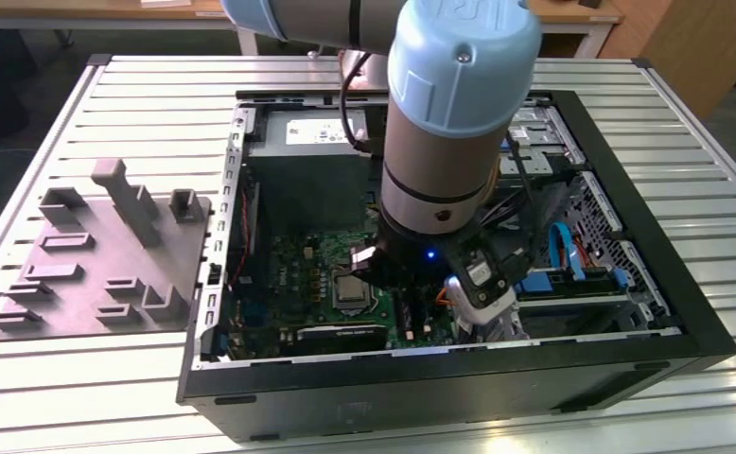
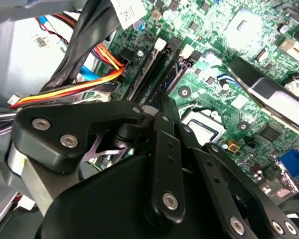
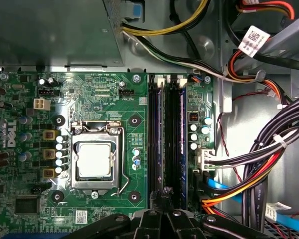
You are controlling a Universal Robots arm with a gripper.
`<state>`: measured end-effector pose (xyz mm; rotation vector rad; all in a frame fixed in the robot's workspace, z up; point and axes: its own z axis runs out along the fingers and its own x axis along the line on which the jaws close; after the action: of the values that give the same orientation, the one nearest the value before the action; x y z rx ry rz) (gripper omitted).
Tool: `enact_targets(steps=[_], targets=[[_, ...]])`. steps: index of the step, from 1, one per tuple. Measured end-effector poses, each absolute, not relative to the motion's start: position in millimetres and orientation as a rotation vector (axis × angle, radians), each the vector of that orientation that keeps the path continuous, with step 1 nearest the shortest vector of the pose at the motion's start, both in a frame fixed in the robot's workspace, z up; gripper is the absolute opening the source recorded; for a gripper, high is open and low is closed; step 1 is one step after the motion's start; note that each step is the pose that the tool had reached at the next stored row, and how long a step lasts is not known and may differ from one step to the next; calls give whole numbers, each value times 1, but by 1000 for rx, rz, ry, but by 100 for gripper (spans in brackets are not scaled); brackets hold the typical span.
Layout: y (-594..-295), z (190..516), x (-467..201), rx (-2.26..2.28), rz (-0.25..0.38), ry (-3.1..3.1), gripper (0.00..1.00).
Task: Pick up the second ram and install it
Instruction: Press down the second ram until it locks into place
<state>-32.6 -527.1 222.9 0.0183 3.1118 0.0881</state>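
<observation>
Four long memory slots (image 3: 169,144) are seen side by side on the motherboard (image 3: 104,89) in the first wrist view, just beside the processor socket (image 3: 94,159); sticks appear to be seated in two of them, though which is the second ram (image 3: 159,144) cannot be settled with certainty. Installation is judged to be near its end or in the pressing stage. The arm (image 1: 450,123) is held upright, reaching down into the open computer case (image 1: 671,312), with the gripper (image 3: 164,199) set low directly over the near end of the slots. Its black linkages (image 2: 167,164) are drawn together toward the tip, but whether anything is pinched between the fingers cannot be told. Bundled cables (image 3: 259,174) lie beside the slots.
</observation>
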Motion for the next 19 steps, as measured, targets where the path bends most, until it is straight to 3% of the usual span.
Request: enact_targets(steps=[19], targets=[[-527,217,-33,18,88,3112,10]])
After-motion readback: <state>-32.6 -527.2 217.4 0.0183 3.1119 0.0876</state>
